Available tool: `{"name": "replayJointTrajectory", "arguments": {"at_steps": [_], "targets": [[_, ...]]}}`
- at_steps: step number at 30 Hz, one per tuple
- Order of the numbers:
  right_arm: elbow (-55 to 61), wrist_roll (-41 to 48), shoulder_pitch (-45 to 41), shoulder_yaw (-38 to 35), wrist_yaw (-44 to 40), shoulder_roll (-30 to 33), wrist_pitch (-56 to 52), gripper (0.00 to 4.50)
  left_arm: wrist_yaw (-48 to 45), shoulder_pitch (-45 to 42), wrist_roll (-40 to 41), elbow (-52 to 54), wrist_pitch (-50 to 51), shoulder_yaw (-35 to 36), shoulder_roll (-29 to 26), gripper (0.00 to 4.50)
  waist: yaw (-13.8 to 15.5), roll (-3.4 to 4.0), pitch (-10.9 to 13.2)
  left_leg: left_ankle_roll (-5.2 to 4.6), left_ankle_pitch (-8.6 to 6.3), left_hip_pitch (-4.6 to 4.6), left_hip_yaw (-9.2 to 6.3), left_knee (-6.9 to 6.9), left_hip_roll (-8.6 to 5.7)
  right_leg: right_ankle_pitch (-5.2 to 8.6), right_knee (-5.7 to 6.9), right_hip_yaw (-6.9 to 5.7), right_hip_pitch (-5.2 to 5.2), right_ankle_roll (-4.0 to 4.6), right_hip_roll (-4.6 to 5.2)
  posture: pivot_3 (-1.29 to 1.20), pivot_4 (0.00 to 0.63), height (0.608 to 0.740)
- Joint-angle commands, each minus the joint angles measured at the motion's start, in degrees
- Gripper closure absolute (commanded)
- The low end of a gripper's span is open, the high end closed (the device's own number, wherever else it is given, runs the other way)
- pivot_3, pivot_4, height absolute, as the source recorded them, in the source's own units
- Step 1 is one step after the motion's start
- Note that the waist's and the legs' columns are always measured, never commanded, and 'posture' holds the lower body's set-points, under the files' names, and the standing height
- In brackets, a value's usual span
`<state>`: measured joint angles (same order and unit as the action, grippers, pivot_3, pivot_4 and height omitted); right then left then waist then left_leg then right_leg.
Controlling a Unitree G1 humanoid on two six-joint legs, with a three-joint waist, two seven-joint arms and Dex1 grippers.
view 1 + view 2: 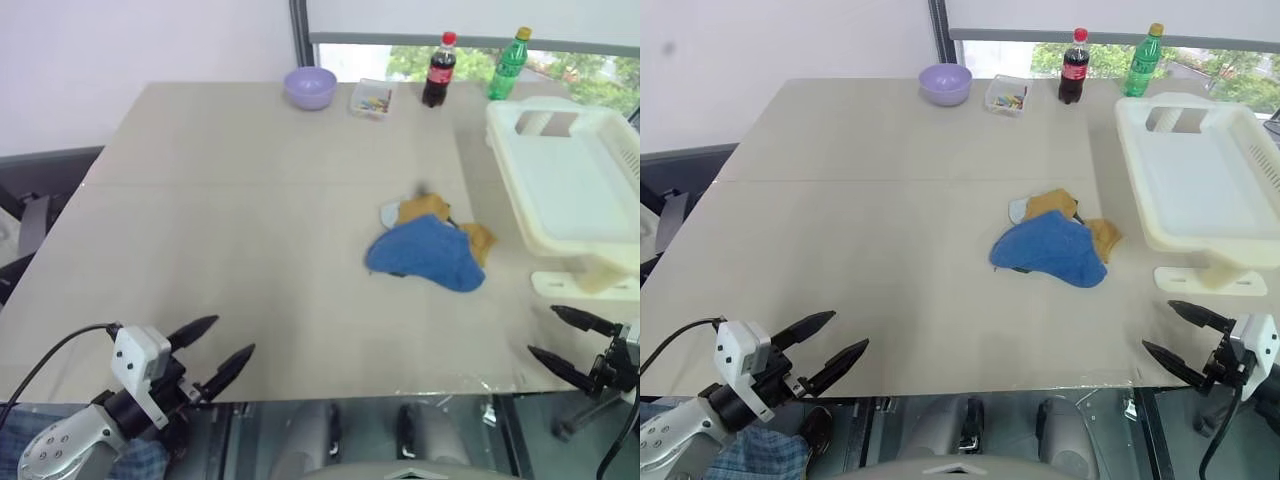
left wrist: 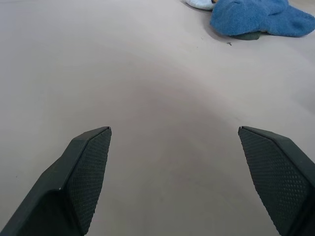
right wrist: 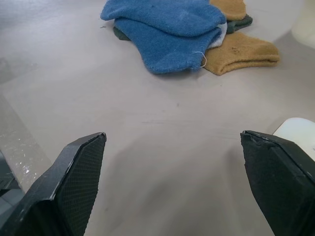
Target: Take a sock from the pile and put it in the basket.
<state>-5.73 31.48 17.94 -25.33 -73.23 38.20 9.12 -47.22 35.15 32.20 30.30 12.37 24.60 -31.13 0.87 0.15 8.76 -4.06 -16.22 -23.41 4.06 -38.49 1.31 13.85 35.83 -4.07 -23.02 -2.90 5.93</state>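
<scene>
From the head cameras I see the blue sock [image 1: 428,254] lying on top of the pile [image 1: 432,243] on the table [image 1: 230,220], right of the middle and just beside the near left corner of the basket [image 1: 520,190], not touching it. The basket sits at the table's right edge, nothing inside that I can see. My left hand [image 1: 217,351] hangs over the near left edge, its 2 fingers spread wide with nothing between them. My right hand [image 1: 1177,332] hangs at the near right edge, just in front of the basket's foot, also spread and empty. Both are well apart from the pile.

The right wrist view gives me what the head views hide: a dark green piece under the blue sock, a strip of white, and 2 mustard-yellow socks [image 3: 239,52] on the far side. The left wrist view catches the blue sock and a bit of the light grey sock [image 2: 199,4] across bare table.

At the far edge stand a lilac bowl [image 1: 310,87], a small clear box [image 1: 371,99], a cola bottle [image 1: 438,70] and a green bottle [image 1: 508,65].
</scene>
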Motion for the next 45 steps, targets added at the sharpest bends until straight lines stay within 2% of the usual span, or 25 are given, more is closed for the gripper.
{"name": "replayJointTrajectory", "arguments": {"at_steps": [1,5,7,23,29,32,37,40,43,45], "targets": [[-1.6,0.4,-2.0,-0.7,-1.7,1.3,1.2,0.00,-0.2,0.7,0.0,-0.9,-7.1,3.3,3.7,0.08,0.0,-0.01,0.0,0.00,0.00,0.00,0.01,0.00,0.00,0.00,0.00,0.01,0.00,0.00,0.00,0.00,0.150,0.740],[-3.8,0.3,-4.8,0.4,-2.9,2.0,0.8,0.00,0.1,2.8,0.7,-2.1,-7.2,3.4,6.3,0.08,-0.3,-0.16,0.1,-0.02,-0.01,0.15,0.24,0.00,-0.01,-0.01,0.01,0.24,0.07,-0.01,-0.01,0.00,0.150,0.740],[-4.2,0.3,-5.2,0.6,-3.1,2.0,1.0,0.00,0.9,2.5,-2.1,-2.6,-10.0,3.0,7.1,0.08,0.0,-0.27,0.2,-0.03,-0.02,0.23,0.22,0.00,0.00,0.00,0.02,0.21,0.07,-0.01,-0.02,0.00,0.150,0.740],[-5.7,0.2,-5.5,1.0,-3.8,1.7,2.2,0.00,-0.3,2.0,-3.4,-4.4,-11.8,2.0,5.5,0.08,0.0,-0.28,0.2,-0.03,-0.02,0.49,0.18,0.00,0.04,-0.01,0.06,0.21,0.33,0.01,0.06,0.00,0.150,0.740],[-4.3,-0.4,-5.8,1.8,-2.5,0.9,2.8,0.00,-1.4,-0.1,-1.6,-3.3,-10.2,2.1,3.5,0.08,0.0,-0.28,0.2,-0.03,-0.02,0.50,0.19,0.00,0.04,-0.01,0.06,0.21,0.34,0.01,0.04,0.00,0.150,0.740],[0.5,-1.6,-6.8,3.6,1.4,0.3,0.7,0.00,-7.4,0.1,5.1,-2.8,-5.1,3.0,-1.2,0.08,-0.1,-0.27,0.2,-0.02,-0.01,0.51,0.20,0.00,0.05,-0.01,0.10,0.22,0.34,0.01,0.02,0.00,0.150,0.740],[15.6,-5.2,-11.4,11.5,10.0,-0.7,-5.9,0.00,-17.1,-1.6,9.1,-5.0,-4.1,7.5,-9.9,0.08,-0.4,-0.20,0.2,0.13,0.07,0.59,0.24,-0.03,0.18,-0.01,0.25,0.25,0.31,0.01,-0.02,0.00,0.150,0.740],[23.7,-5.4,-14.6,16.3,14.8,-0.4,-13.4,0.00,-18.9,-3.1,10.2,-6.4,-2.4,9.7,-13.2,0.08,-0.2,-0.12,0.2,0.21,0.11,0.59,0.21,-0.02,0.22,-0.01,0.33,0.22,0.25,0.03,-0.16,0.00,0.150,0.740],[29.2,-12.1,-21.6,24.4,21.0,-1.5,-19.6,0.00,-19.6,-6.3,11.3,-8.2,-0.9,11.7,-15.4,0.08,-0.2,-0.14,0.2,0.36,0.20,0.56,0.22,-0.02,0.21,0.00,0.36,0.23,0.21,0.03,-0.16,0.00,0.150,0.740],[28.5,-18.8,-27.7,30.4,25.1,-2.4,-24.2,0.00,-19.8,-7.6,11.3,-8.1,-0.2,11.7,-16.0,0.08,-0.2,-0.15,0.2,0.45,0.26,0.54,0.24,-0.03,0.19,0.00,0.37,0.23,0.20,0.03,-0.16,0.00,0.150,0.740]]}}
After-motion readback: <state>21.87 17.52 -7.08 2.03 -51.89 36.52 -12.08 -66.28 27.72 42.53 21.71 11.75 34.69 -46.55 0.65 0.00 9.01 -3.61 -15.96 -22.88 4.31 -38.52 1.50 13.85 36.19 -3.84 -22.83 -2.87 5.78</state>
